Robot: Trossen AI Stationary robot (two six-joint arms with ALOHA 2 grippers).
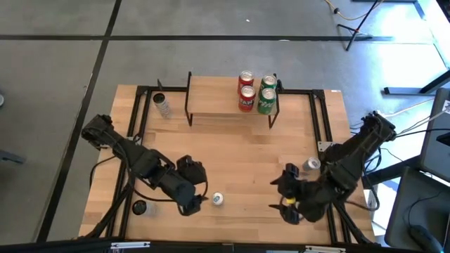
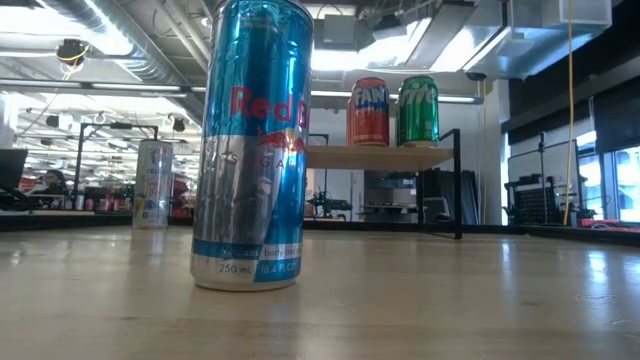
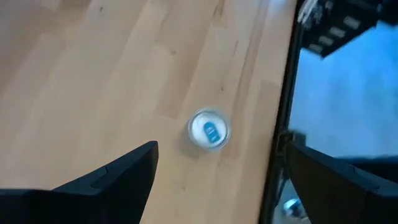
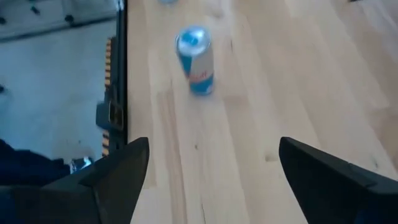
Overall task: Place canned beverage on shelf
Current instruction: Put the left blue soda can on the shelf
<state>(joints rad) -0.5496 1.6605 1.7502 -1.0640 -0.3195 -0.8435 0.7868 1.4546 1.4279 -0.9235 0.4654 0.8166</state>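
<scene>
Shelf [image 1: 225,98]: at your table's far edge, four cans on top.
Blue can [image 1: 217,199]: upright near the front edge, beside your left gripper [image 1: 197,203], fingers spread.
Right gripper [image 1: 281,199]: fingers spread, empty.

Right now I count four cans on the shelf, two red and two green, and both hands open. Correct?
Correct. The high view shows four cans on the shelf: two red cans and two green cans. Both the left hand and right hand are open.
</scene>
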